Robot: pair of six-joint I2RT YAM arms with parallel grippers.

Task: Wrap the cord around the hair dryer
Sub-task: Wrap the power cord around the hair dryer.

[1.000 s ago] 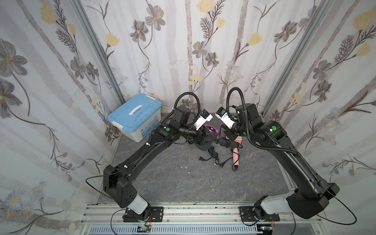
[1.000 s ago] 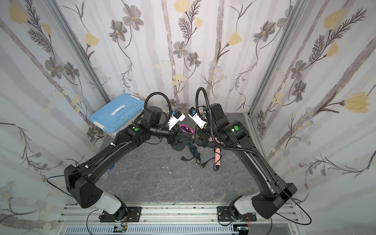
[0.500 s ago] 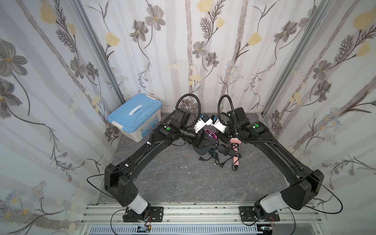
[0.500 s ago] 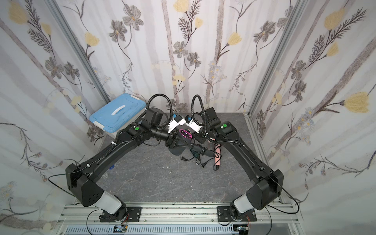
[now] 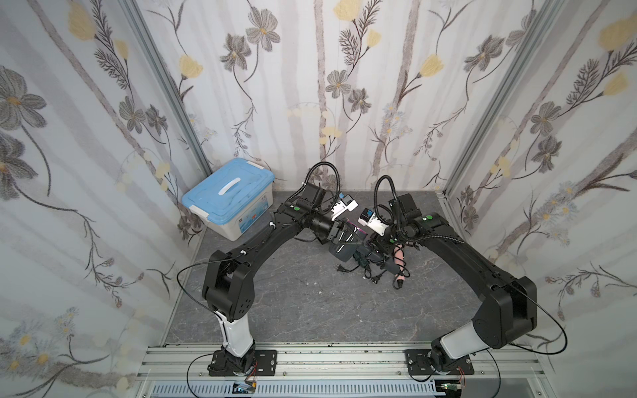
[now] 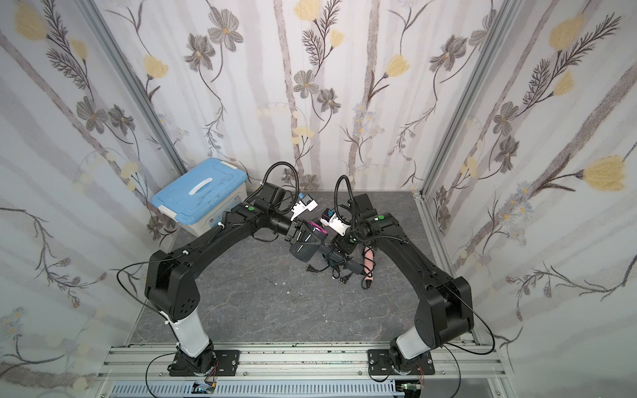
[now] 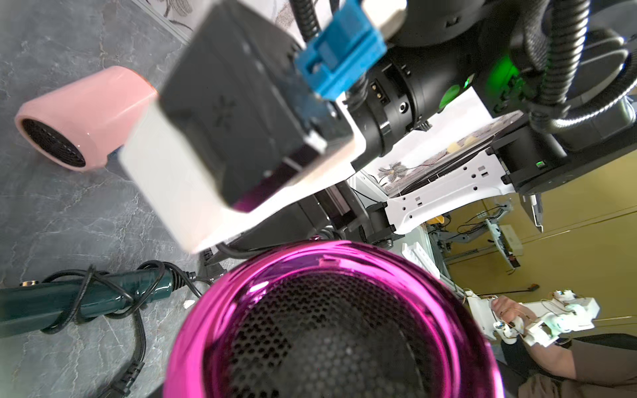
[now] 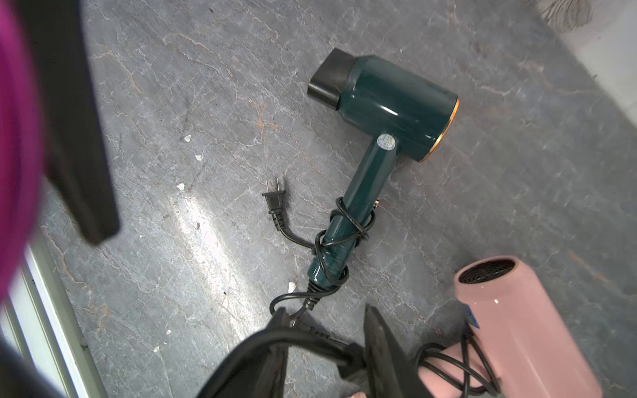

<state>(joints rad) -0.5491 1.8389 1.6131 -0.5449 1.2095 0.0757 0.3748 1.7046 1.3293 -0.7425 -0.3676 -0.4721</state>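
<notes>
In both top views the lower half of the grey tabletop (image 5: 303, 310) lay open for passage. At centre the magenta-rimmed dryer (image 5: 341, 249), green dryer (image 8: 396, 96), pink dryer (image 5: 399, 256) and loose cords (image 8: 274, 203) crowded together. A blue-lidded box (image 5: 227, 196) blocked the upper left.

**Worktop Status: Dryer Held at Far Centre, Cords Loose Beside It**

The left gripper (image 5: 346, 241) is clamped across the barrel of a dark grey hair dryer (image 5: 341, 255), whose magenta rim (image 5: 353, 225) tilts towards the far edge. The right gripper (image 5: 378, 245) sits low, just beside that dryer; how its jaws stand cannot be made out. Under and near it lie a green hair dryer (image 5: 362, 256) and a pink hair dryer (image 5: 400, 262), close together amid tangled black cord (image 5: 374, 274). One plug (image 5: 341, 268) rests on the grey worktop (image 5: 293, 310) on the cluster's near side. A blue-lidded box (image 5: 227, 198) occupies the far left corner.
</notes>
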